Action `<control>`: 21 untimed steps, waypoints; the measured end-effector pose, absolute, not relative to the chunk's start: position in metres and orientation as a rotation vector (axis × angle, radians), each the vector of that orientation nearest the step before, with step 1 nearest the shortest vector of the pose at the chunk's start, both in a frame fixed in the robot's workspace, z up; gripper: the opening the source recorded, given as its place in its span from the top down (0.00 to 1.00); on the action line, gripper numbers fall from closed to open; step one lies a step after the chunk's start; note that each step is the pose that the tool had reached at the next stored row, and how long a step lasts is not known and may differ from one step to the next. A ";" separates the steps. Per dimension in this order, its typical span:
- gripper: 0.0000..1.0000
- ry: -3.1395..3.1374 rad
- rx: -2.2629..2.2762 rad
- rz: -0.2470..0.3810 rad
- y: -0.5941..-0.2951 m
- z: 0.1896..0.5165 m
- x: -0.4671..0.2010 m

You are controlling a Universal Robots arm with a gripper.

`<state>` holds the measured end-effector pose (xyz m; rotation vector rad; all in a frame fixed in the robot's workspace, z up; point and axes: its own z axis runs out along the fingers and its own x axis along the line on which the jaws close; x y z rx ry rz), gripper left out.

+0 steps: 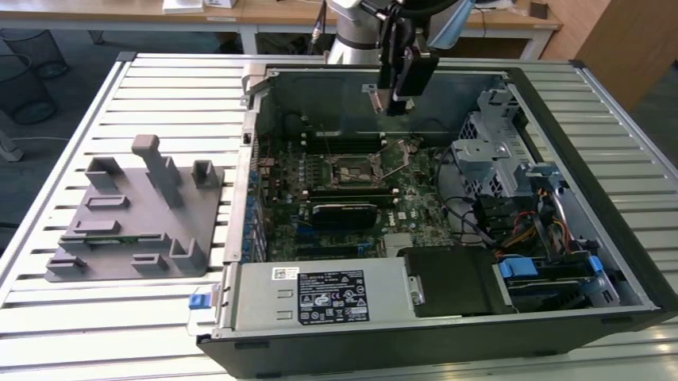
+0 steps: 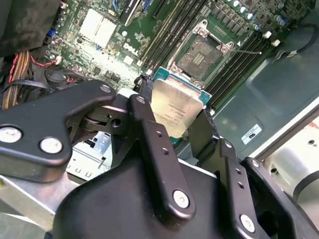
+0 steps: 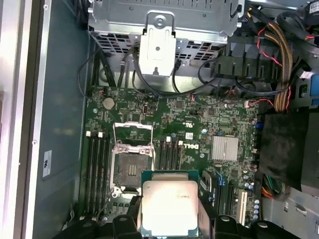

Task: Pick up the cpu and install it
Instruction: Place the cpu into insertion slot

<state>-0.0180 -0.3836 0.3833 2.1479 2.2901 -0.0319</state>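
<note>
Item 1: gripper (image 3: 169, 226) pinching cpu (image 3: 169, 204) by 2 edges, aloft near open socket (image 3: 128, 170). Risk: tilted or offset seating could bend socket pins.

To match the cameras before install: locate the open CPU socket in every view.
Exterior view: socket in the middle of the motherboard, lower in the picture than the gripper.
Second wrist view: socket just past the held cpu.
First wrist view: socket next to the cpu.
Shared landmark: memory slots flanking the socket.

A grey fixture (image 1: 127, 230) lies beside the open computer case (image 1: 424, 349) on a slatted table (image 1: 159, 87).
</note>
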 end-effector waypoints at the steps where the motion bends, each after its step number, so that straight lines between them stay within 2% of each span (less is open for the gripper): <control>1: 0.47 2.287 2.151 -0.032 -0.384 0.383 -0.018; 21: 0.47 2.264 2.178 -0.028 -0.380 0.366 -0.020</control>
